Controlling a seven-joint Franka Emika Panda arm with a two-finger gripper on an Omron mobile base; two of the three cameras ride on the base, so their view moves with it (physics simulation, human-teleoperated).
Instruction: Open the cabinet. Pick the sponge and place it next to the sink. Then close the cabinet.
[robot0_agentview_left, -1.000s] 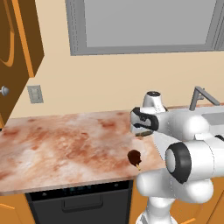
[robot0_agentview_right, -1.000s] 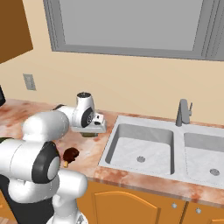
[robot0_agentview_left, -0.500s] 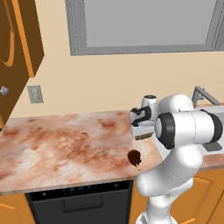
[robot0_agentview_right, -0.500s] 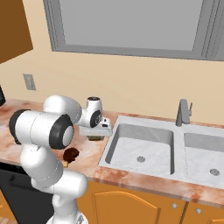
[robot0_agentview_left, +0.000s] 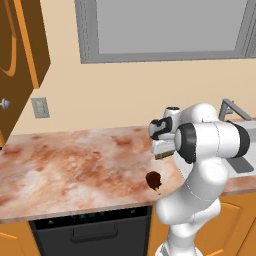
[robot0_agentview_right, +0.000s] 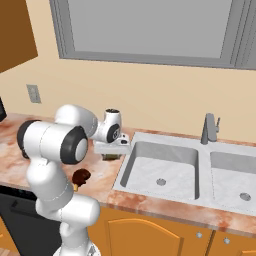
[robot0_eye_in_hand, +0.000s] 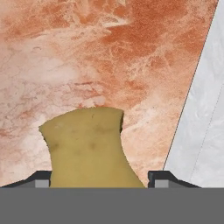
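Sponge (robot0_eye_in_hand: 85, 146) sits between the fingers of the pincer (robot0_agentview_right: 114, 149), which grasps it low over the bench (robot0_agentview_left: 75, 170), just beside the sink (robot0_agentview_right: 165, 167). Placing step, I judge: next, set it down and let go, then shut the cabinet (robot0_agentview_left: 17, 60).

Sponge (robot0_eye_in_hand: 85, 146) sitting betw. finger tips (robot0_eye_in_hand: 42, 179) over marbled countertop (robot0_eye_in_hand: 87, 52), w/ sink (robot0_eye_in_hand: 205, 127) edge running alongside at right.

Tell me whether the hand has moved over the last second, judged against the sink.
Yes. In the right base view the hand, with the sponge between its fingers, has shifted right along the counter toward the sink, and is now close beside its left rim.
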